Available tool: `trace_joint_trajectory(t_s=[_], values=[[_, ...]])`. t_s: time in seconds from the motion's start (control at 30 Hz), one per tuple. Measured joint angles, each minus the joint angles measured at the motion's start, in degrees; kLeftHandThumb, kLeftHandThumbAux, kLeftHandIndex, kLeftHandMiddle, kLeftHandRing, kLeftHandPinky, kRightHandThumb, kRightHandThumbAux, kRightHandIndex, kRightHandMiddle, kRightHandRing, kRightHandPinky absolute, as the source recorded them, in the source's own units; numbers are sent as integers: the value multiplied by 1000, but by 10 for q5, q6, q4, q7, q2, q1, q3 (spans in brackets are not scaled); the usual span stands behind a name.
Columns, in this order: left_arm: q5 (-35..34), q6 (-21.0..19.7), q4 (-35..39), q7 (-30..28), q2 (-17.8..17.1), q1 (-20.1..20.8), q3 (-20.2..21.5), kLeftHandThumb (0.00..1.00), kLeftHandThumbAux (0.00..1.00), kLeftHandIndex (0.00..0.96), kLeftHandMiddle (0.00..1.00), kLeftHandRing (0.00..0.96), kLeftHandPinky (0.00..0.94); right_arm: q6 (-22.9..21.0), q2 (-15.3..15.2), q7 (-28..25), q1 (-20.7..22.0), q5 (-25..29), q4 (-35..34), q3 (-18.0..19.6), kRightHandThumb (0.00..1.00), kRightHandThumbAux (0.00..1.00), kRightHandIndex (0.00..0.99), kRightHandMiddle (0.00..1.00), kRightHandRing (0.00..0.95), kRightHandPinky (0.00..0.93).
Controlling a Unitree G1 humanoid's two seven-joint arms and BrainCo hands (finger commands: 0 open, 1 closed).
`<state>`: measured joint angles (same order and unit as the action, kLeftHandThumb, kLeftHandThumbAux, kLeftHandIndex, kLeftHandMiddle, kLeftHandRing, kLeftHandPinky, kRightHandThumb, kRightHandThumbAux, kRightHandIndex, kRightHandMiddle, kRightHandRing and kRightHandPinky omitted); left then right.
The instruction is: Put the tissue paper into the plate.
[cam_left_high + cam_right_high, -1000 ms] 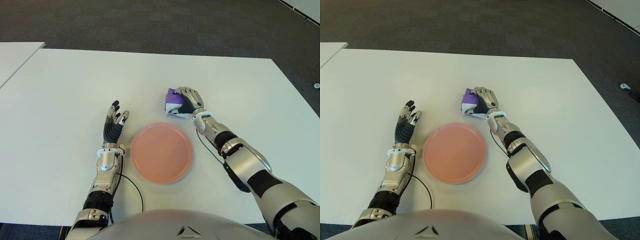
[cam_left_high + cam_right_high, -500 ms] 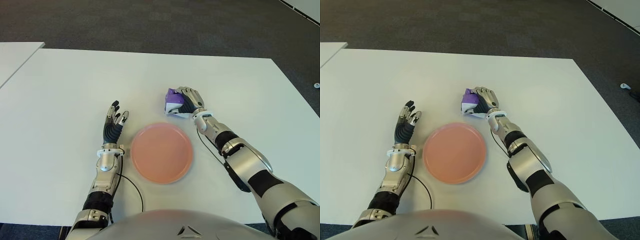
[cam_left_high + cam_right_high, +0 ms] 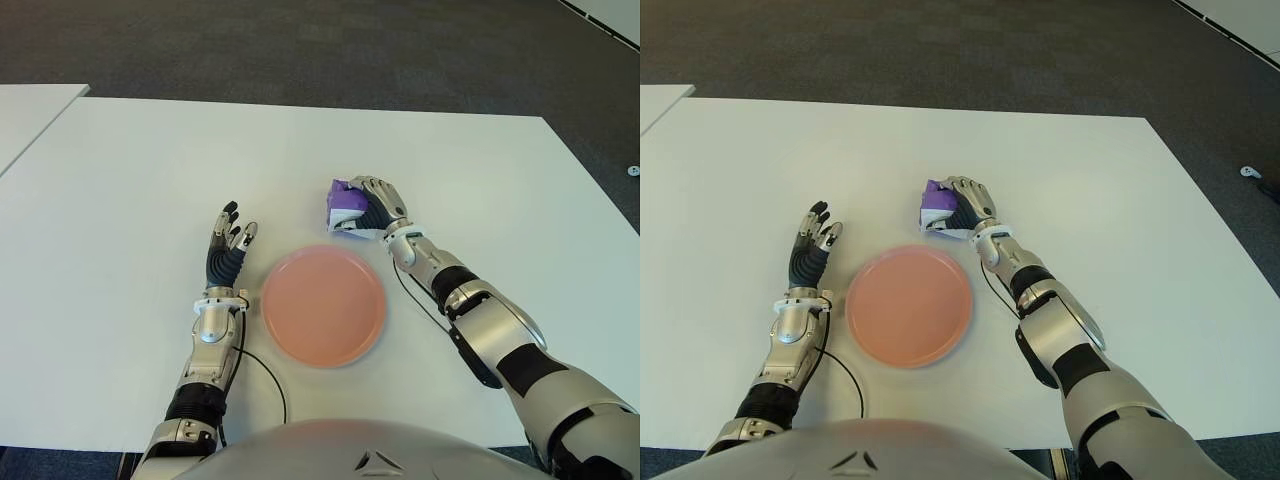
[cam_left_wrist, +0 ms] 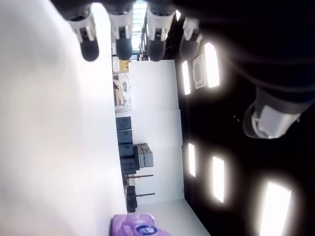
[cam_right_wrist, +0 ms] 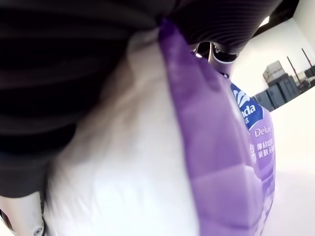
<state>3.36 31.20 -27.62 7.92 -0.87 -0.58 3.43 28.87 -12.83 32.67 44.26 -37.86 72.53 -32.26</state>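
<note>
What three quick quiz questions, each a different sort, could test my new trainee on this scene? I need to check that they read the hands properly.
1. True or false: the tissue pack already lies in the plate.
2. Which hand grasps the pack? A) left hand B) right hand C) neither
3. Fill in: the open left hand shows on the plate's ____ side.

Key: 1. False; the pack is on the table beyond the plate, and the plate holds nothing. 2. B; the right wrist view shows the fingers wrapped on it. 3. left.
</note>
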Motion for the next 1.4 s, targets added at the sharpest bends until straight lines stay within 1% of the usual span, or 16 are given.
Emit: trace_joint_trajectory(t_s=[0.2,0.33,0.43,0.47,0.6,0.67,0.77,0.8,0.87,1.0,1.03,1.07,1.17,1.4], values=[[0,0,0,0,1,1,0,0,444,0,0,0,0,15,-2,5,-3,23,-1,31,859,674,408,539,877,845],[0,0,0,0,2,2,0,0,443,0,0,0,0,30,-6,0,-3,44,-4,57,859,675,407,539,872,770],[0,0,0,0,2,3,0,0,442,0,0,0,0,40,-8,-6,-3,58,-7,75,860,675,407,539,867,747],[0,0,0,0,2,3,1,0,441,0,0,0,0,44,-9,-7,-4,62,-10,81,860,675,406,539,864,724],[0,0,0,0,2,4,2,0,439,0,0,0,0,53,-16,-4,-5,67,-26,96,860,676,406,538,859,687],[0,0,0,0,2,5,2,0,438,0,0,0,0,55,-21,-4,-7,70,-38,106,860,676,405,538,849,607],[0,0,0,0,2,5,2,0,440,0,0,0,0,59,-29,-9,-10,81,-67,124,860,675,406,537,839,521],[0,0,0,0,1,5,2,0,441,0,0,0,0,61,-32,-11,-11,87,-78,132,860,675,406,537,837,509],[0,0,0,0,1,5,2,0,444,0,0,0,0,63,-38,-16,-12,95,-102,145,860,675,406,537,830,500],[0,0,1,0,1,5,2,0,446,0,0,0,0,64,-49,-26,-20,105,-167,167,860,675,406,535,829,561],[0,0,1,0,1,5,2,0,446,0,0,0,0,63,-51,-29,-23,107,-186,172,860,675,406,534,829,544],[0,0,1,0,1,5,2,0,447,0,0,0,0,63,-53,-33,-26,108,-200,175,910,674,409,535,828,503],[0,-1,2,0,1,3,2,0,448,0,0,0,0,55,-54,-54,-37,112,-247,182,970,671,413,536,828,457],[0,-1,2,0,1,4,3,0,449,0,0,0,0,30,-49,-90,-59,112,-322,191,997,670,411,532,830,440]])
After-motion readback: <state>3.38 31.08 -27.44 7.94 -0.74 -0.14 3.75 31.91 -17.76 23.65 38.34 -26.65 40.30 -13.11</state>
